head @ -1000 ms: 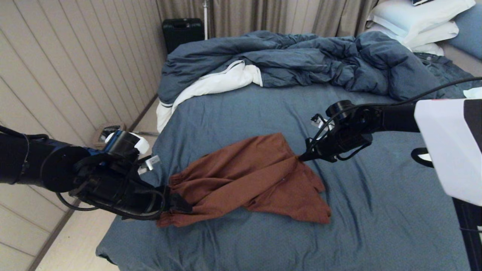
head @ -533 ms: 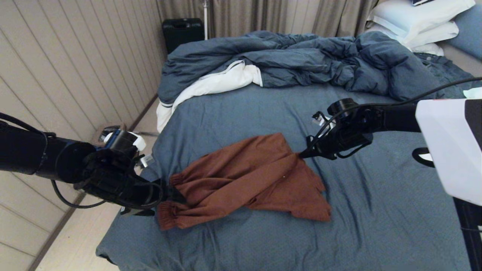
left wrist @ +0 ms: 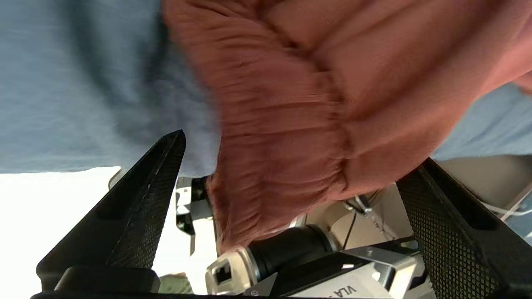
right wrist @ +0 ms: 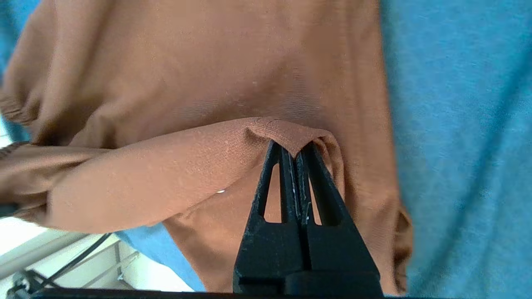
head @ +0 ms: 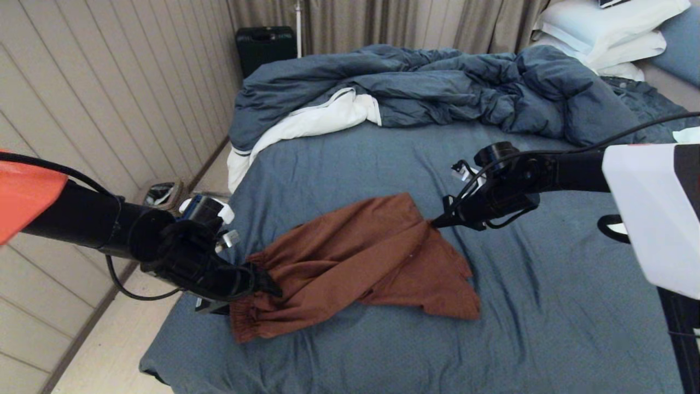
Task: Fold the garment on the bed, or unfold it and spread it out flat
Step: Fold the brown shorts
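left gripper (head: 257, 282): at the near-left edge of the bed, jaws spread wide; in the left wrist view the gathered waistband sits between the two fingers (left wrist: 137, 199), not clamped. No fabric held on this side.
waistband (head: 249, 317): ruffled elastic end of the garment, lying just beside the mattress edge, bunched rather than stretched out.
garment (head: 361, 262): rust-brown shorts on the slate-blue sheet, near-centre of the bed (head: 547, 328), creased along its length from waistband to the far-right corner; the legs fan out toward the right, near side.
right gripper (head: 435, 223): at the far-right corner of the garment, jaws pinched tight on a small peak of fabric, which the right wrist view shows tented up off the layer below.
duvet (head: 437, 87): rumpled at the far side, well apart from the work.
step in hand (judgement): left side needs a grip on the waistband so the cloth can be tensioned between both arms.
how to do it well (judgement): close on the thick elastic, not the sheet beneath; take both layers squarely; keep the right pinch steady as anchor.
risk (judgement): a shallow bite may slip off the gathers once pulled.
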### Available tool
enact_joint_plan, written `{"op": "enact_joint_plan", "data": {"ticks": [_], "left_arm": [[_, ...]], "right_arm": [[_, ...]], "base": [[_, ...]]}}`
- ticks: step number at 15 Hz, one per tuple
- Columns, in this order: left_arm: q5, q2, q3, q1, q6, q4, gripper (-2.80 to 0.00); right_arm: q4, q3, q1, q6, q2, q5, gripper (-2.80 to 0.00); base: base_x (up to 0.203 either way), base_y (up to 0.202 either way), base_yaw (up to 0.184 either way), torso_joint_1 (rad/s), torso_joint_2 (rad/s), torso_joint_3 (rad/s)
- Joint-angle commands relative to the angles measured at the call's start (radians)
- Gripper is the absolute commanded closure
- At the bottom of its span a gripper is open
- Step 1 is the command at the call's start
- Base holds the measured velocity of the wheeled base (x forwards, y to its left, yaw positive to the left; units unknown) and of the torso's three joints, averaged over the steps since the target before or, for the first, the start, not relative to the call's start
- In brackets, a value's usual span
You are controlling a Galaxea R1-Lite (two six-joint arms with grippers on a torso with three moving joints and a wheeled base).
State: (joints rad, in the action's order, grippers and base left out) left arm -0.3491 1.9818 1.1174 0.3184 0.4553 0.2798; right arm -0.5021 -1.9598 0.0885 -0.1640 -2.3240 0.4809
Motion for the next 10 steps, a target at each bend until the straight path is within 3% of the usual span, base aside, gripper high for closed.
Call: {"op": "enact_joint_plan", "data": {"ticks": [1,10], "left_arm": [[-0.001,0.027,-0.002,0.019,0.002,0.002,-2.8],[-0.003,0.047,-0.073,0.034,0.005,-0.014,-2.8]], "right_arm": [[-0.002,-0.001,-0.001,0.0,-0.002,0.019,0.0],[0.042,-0.001,-0.003,-0.003,-0.014,0.022,0.0]], "base": [[0.0,0.0,0.0,0.0,0.0,0.0],[0.0,0.0,0.0,0.0,0.0,0.0]]}}
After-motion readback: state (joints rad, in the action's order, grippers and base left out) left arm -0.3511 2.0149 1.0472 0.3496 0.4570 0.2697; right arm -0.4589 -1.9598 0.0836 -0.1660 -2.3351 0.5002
